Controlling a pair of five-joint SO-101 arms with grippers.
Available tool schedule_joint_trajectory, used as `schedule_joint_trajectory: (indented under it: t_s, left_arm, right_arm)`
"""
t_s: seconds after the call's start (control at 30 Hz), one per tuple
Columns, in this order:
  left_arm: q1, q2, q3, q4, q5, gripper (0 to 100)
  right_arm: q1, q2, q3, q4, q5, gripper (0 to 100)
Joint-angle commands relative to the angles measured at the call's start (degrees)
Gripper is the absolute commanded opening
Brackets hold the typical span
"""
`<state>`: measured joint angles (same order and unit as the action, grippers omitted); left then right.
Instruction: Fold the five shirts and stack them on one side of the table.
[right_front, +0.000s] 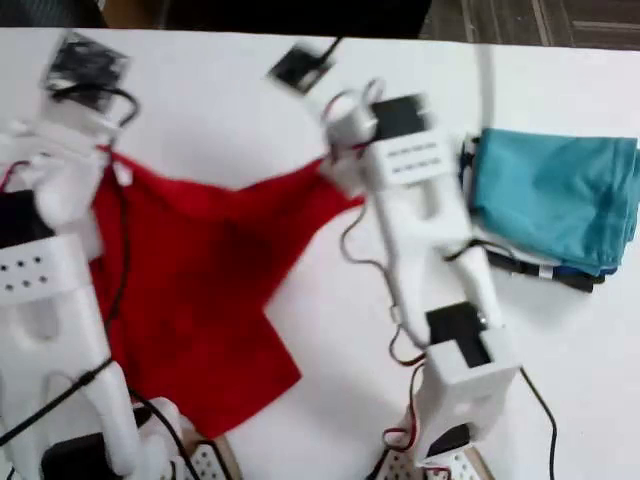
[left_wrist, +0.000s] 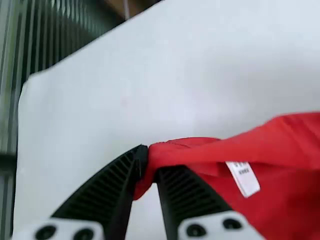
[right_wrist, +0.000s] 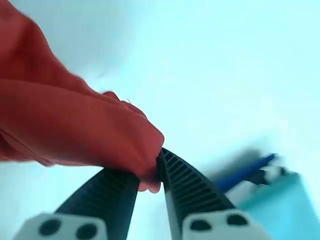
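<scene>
High view: white table (right_front: 220, 90) carries everything. Red shirt (right_front: 200, 280) is the biggest item, spread over the left-centre of the table. Its far edge is stretched between the two grippers and the rest trails toward the arm bases.

Folded pile (right_front: 545, 262) sits at the right side of the table, well apart from the red shirt. A teal shirt (right_front: 555, 195) is on top, with white, blue and dark layers showing at its near edge.

Left arm (right_front: 50, 300) stands over the left part of the red shirt; right arm (right_front: 430, 220) lies between the red shirt and the pile.

Left wrist view: left gripper (left_wrist: 148, 160) is clenched on a bunched fold of the red shirt near the white label (left_wrist: 243, 177), fabric pinched between both black fingers (left_wrist: 185, 192).

Right wrist view: right gripper (right_wrist: 159, 165) is likewise clamped on a rounded lump of red fabric, with the teal pile off behind it.
</scene>
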<state>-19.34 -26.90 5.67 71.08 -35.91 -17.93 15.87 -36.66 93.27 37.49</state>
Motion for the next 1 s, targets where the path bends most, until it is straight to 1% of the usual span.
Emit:
schedule_joint_trajectory:
  t_s: [0.0,0.1,0.3,0.43,0.57,0.63,0.7,0.8,0.87,0.9,0.97]
  left_arm:
    - [5.98,-0.53,-6.29,-0.79,2.55,3]
    - [8.09,-0.53,-13.58,1.76,5.8,3]
    - [10.99,-0.53,-26.42,6.51,8.7,3]
    - [12.92,-0.62,-32.92,9.23,8.35,3]
    - [13.98,-0.62,-35.74,12.22,8.35,3]
    - [14.68,-0.62,-35.91,13.8,8.35,3]
    - [14.68,-0.35,-35.56,15.12,8.62,3]
    - [14.42,-0.53,-32.4,15.82,8.62,3]
    - [14.15,-0.44,-29.32,15.82,8.35,3]
    - [13.19,-0.26,-27.56,15.65,8.35,3]
    - [10.64,-0.09,-22.46,12.84,8.26,3]
  right_arm:
    - [4.7,-0.22,-14.59,4.09,2.99,2.2]
    - [9.89,-0.31,-22.68,4.35,4.4,2.1]
    - [18.77,-1.89,-38.15,4.35,5.01,2.1]
    - [21.76,-6.55,-45.27,4.35,5.01,2.1]
    - [22.73,-12.79,-46.33,4.44,5.01,2.1]
    - [22.37,-15.43,-44.92,4.44,5.01,2.1]
    - [21.23,-17.63,-40.26,4.62,4.75,2.1]
    - [17.63,-20.26,-27.87,4.79,4.57,2.1]
    - [14.64,-21.58,-18.46,4.7,2.9,2.1]
    - [12.88,-21.93,-13.8,4.62,2.46,2.1]
    - [9.8,-21.76,-4.84,3.82,2.2,2.1]
